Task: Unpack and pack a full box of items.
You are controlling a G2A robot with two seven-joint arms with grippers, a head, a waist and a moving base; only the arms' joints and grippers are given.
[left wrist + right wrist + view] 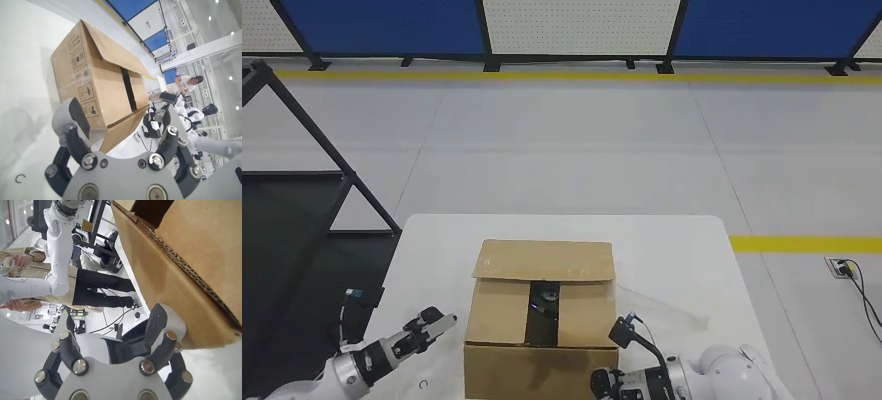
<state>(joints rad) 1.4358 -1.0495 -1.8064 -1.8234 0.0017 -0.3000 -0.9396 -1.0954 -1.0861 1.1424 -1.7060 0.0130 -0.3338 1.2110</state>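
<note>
A brown cardboard box [540,325] stands in the middle of the white table [682,250]. Its two top flaps lie almost shut, with a narrow gap [544,310] showing something dark inside; the far flap [542,260] leans inward, partly raised. My left gripper [439,322] is open just left of the box, near its front corner. In the left wrist view the box [98,75] sits ahead of the open left gripper [122,115]. My right gripper [614,356] is open at the box's near right corner. The right wrist view puts the box wall [179,256] close beside one finger [157,321] of that gripper [111,321].
A clear plastic strip [667,305] lies on the table right of the box. A small C-shaped ring [19,178] rests on the table near the left gripper. A black metal frame [302,190] stands off the table's left side.
</note>
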